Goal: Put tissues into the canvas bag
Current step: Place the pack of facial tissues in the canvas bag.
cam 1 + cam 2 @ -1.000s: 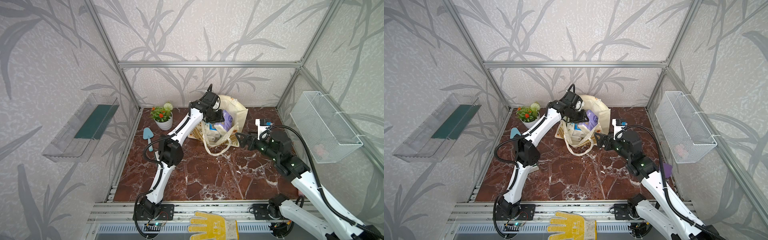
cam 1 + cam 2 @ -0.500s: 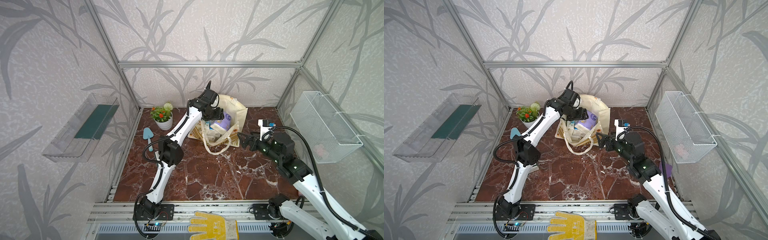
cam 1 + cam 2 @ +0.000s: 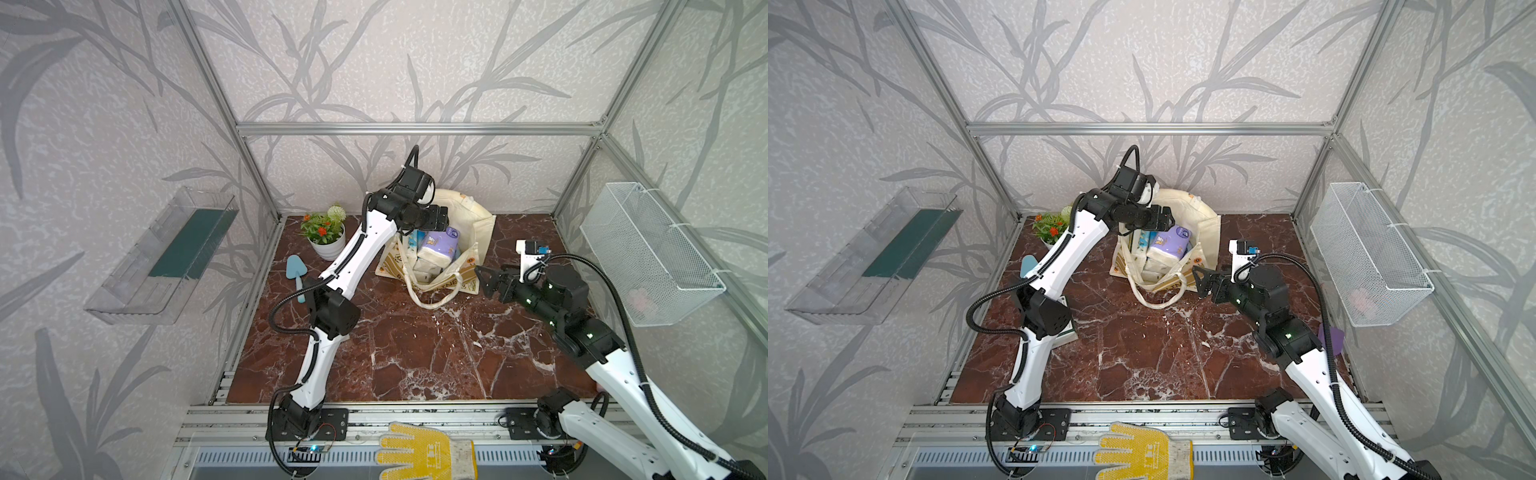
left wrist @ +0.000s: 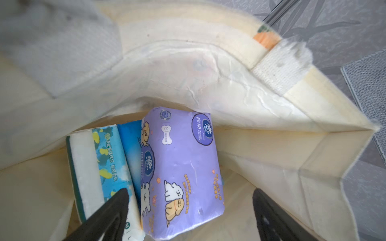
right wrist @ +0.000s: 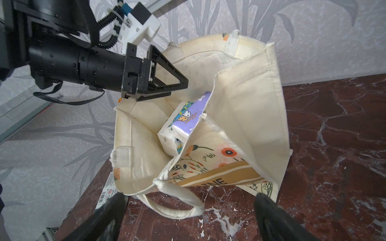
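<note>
Marble tabletop (image 3: 415, 353), canvas bag (image 3: 478, 224) standing open with tissues (image 3: 436, 249) packed inside, left gripper (image 3: 444, 219) spread wide and empty above its mouth, right gripper (image 3: 484, 279) likewise wide just beside.

I had the canvas bag (image 3: 482, 220) at the table's (image 3: 415, 353) back, tissues (image 3: 436, 249) inside it. My left gripper (image 3: 444, 220) hung over its mouth, my right gripper (image 3: 484, 280) just right of it.

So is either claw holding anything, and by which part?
Nothing is held. The left gripper is open above the lilac pack lying in the canvas bag; the right gripper is open and empty.
</note>
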